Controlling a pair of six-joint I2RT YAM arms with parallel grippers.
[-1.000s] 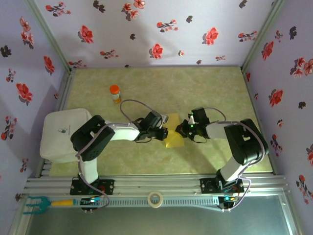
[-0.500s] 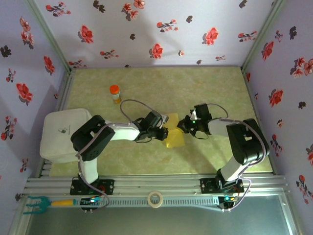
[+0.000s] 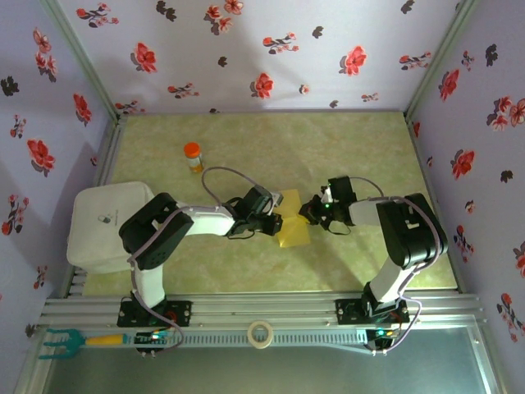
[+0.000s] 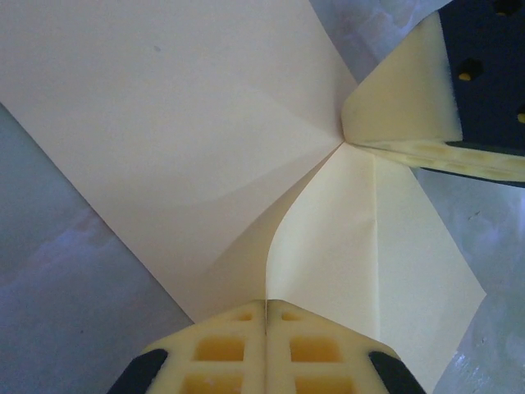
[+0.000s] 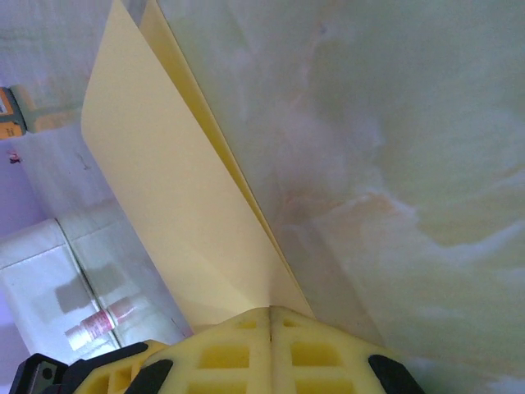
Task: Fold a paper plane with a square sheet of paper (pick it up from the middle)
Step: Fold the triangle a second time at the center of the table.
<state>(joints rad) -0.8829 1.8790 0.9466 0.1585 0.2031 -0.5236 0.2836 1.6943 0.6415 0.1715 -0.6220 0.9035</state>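
Half-folded square sheet of paper point(image 3: 292, 226) at mid-tabletop is pinched between both my jaws, left jaws clamped shut on its side facing the tabletop's left edge, right jaws clamped shut on the opposite side, fold line running between them, neither nearer.

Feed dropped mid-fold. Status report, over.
Left pincer shut on yellow sheet. Right pincer shut on it too. Sheet creased, spanning both. Orange-capped bottle well clear.
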